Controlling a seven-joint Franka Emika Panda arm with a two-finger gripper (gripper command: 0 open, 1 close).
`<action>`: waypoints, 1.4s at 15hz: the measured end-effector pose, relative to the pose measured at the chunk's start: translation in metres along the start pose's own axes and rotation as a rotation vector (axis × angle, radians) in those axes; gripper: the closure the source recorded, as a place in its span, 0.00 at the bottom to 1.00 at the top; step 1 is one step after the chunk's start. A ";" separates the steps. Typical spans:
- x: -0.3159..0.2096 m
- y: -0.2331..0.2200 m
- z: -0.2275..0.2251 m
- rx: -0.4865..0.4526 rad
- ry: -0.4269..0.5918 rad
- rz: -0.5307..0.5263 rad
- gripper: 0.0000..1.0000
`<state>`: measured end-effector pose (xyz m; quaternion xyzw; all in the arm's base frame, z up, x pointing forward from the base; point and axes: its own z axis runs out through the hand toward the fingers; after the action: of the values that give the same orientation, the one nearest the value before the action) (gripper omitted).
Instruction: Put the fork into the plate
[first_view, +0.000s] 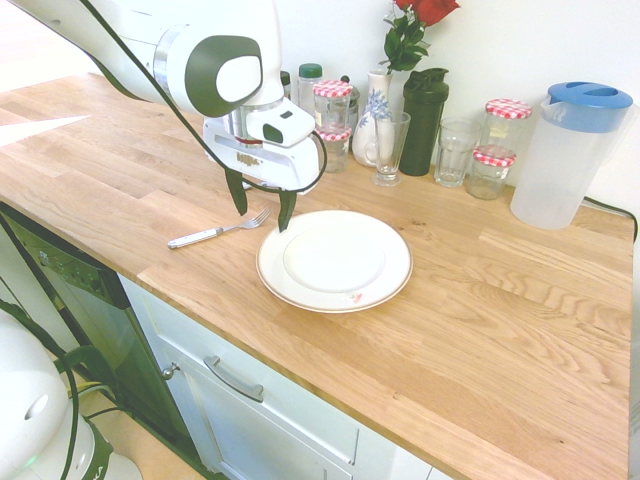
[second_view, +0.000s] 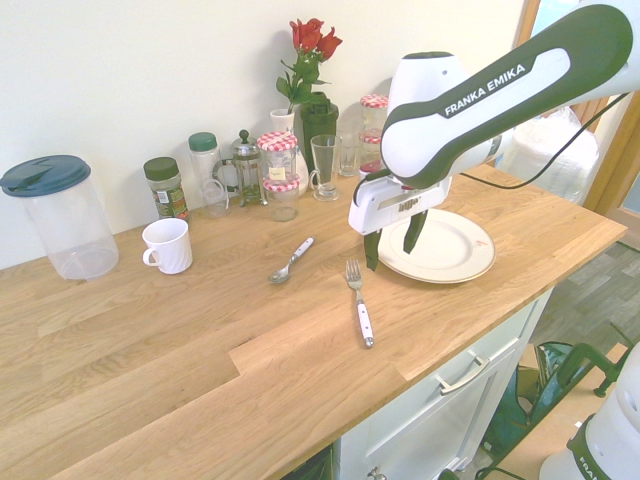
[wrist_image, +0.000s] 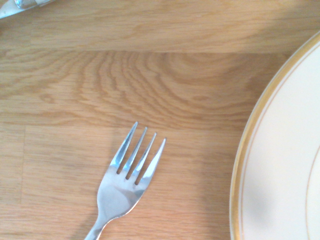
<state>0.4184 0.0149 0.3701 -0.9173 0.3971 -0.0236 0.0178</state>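
Note:
The silver fork (first_view: 218, 232) lies flat on the wooden counter, its tines toward the white plate (first_view: 335, 258). From the other side the fork (second_view: 358, 300) points its tines at the back wall, left of the plate (second_view: 450, 250). My gripper (first_view: 262, 205) hangs open just above the counter, over the gap between the tines and the plate's near rim, with nothing between its fingers. It shows open again in the second exterior view (second_view: 392, 242). The wrist view shows the fork's tines (wrist_image: 135, 160) close beside the gold-lined plate rim (wrist_image: 250, 165).
A shorter spoon (second_view: 290, 260) lies behind the fork, and a white mug (second_view: 167, 245) stands further left. Along the wall stand jars, glasses, a rose vase (first_view: 378, 115), a dark shaker (first_view: 423, 120) and a lidded pitcher (first_view: 568, 150). The counter's front edge runs close to the plate.

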 end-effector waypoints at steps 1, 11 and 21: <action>0.000 0.000 0.000 0.000 0.000 0.000 0.00; -0.055 -0.020 -0.028 0.059 -0.143 -0.006 0.00; -0.113 -0.038 0.022 -0.036 -0.148 0.174 0.00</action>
<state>0.3706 0.1237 0.3465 -0.8788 0.4731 0.0530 0.0326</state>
